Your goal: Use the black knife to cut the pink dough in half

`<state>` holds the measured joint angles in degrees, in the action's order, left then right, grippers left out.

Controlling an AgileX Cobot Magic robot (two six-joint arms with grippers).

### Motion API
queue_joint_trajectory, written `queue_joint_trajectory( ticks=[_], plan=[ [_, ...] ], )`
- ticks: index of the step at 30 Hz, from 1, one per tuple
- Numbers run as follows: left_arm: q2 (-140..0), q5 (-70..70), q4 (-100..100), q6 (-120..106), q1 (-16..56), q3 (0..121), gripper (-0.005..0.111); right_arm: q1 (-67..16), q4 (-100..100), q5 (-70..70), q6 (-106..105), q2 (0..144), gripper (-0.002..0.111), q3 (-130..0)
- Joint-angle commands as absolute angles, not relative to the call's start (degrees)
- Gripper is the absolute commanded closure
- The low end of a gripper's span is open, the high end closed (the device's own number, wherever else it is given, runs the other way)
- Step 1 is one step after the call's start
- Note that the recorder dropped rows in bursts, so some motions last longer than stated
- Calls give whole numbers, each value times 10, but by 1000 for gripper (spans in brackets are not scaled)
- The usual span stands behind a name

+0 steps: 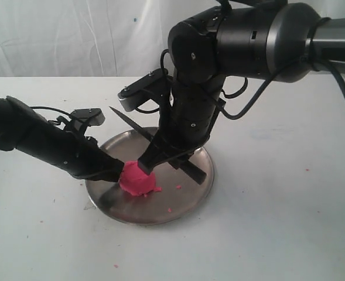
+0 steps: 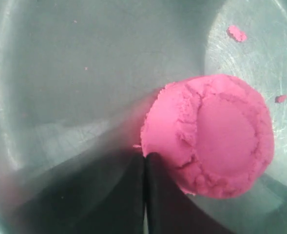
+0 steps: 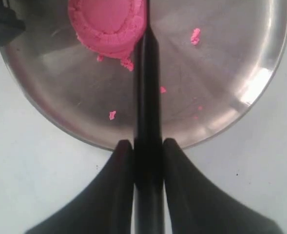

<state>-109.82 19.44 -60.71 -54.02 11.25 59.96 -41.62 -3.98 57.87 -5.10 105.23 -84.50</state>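
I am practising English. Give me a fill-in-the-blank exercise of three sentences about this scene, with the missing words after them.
1. The pink dough lies in ____ piece on the steel plate.
2. The left gripper, with its jaws ____, touches the dough's side.
3. The right gripper holds the black knife, and the plate stands on a ____ table.
Missing words: one; shut; white.

You can read no text, label or number on the black robot arms (image 1: 231, 41), round steel plate (image 1: 187, 202) or white tabletop (image 1: 277, 228).
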Motion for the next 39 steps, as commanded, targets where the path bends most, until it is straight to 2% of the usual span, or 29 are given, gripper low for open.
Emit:
queue_joint_trajectory(
  ticks=[1, 7, 39],
  plan=[
    [-1057, 225, -570, -520, 92, 601, 107, -416, -44, 599, -45, 1045, 108, -847],
    [-1007, 239, -530, -484, 58, 601, 107, -416, -20, 610, -45, 1045, 108, -846],
    [-993, 256, -589, -495, 61, 601, 107, -440, -26, 630, -73, 1116, 108, -846]
  ],
)
